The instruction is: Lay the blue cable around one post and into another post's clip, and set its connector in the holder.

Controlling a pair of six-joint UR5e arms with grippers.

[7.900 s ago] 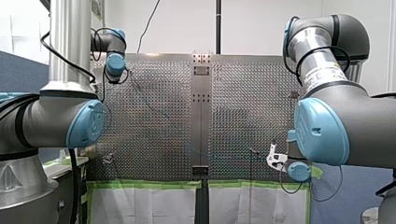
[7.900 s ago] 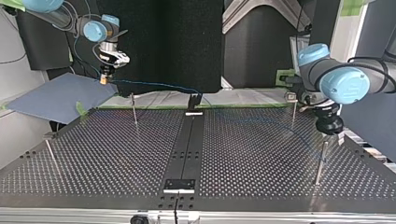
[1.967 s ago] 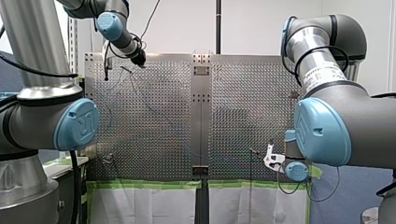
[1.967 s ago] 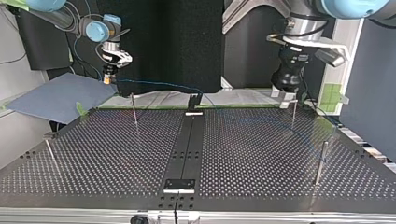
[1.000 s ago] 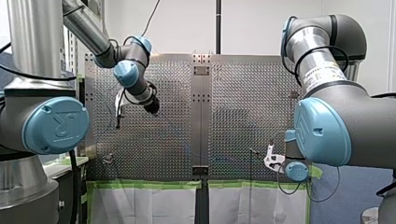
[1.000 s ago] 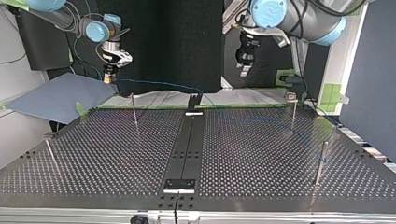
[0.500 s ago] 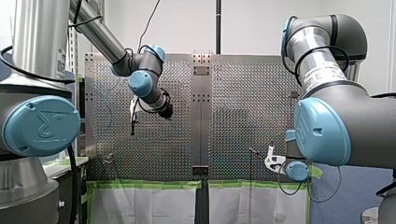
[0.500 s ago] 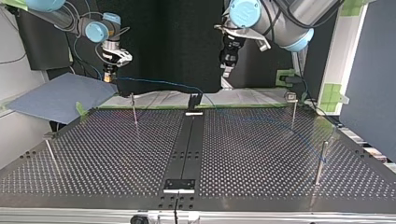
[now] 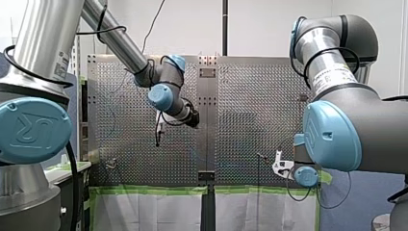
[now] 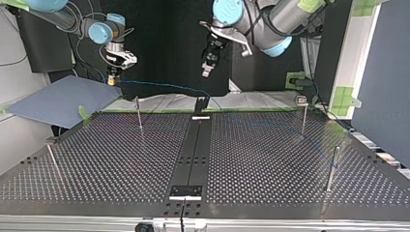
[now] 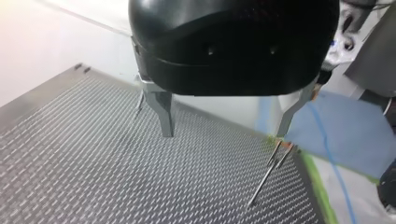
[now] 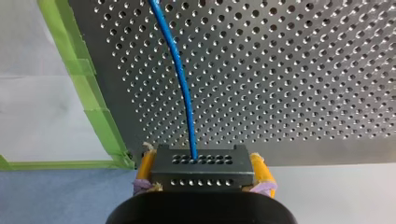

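Perforated tabletop (image 10: 96, 164) filled the top view, with a near-left post (image 10: 52, 159) and a near-right post (image 10: 332, 166) closest, and a far-left post (image 10: 139, 113) and a far-right post (image 10: 303, 116) behind them. The blue cable (image 10: 159, 87) lay faint and low across the view's right half by the near-right post; whether it touched that post I could not tell. At the far end of the dark centre strip (image 10: 193, 150) stood the holder (image 10: 200, 104), and the cable climbed past it toward the view's left. Beyond the far edge, above a blue mat (image 10: 58, 99), my right gripper (image 10: 112, 77) held the cable's end, well apart from the holder. Its wrist view showed yellow pads (image 12: 260, 170) pressed against both sides of the dark connector (image 12: 203, 168), the cable leaving its front face. My left gripper (image 10: 207, 67) hung high over the holder's end, its metal fingers (image 11: 163, 112) spread wide and gripping nothing.
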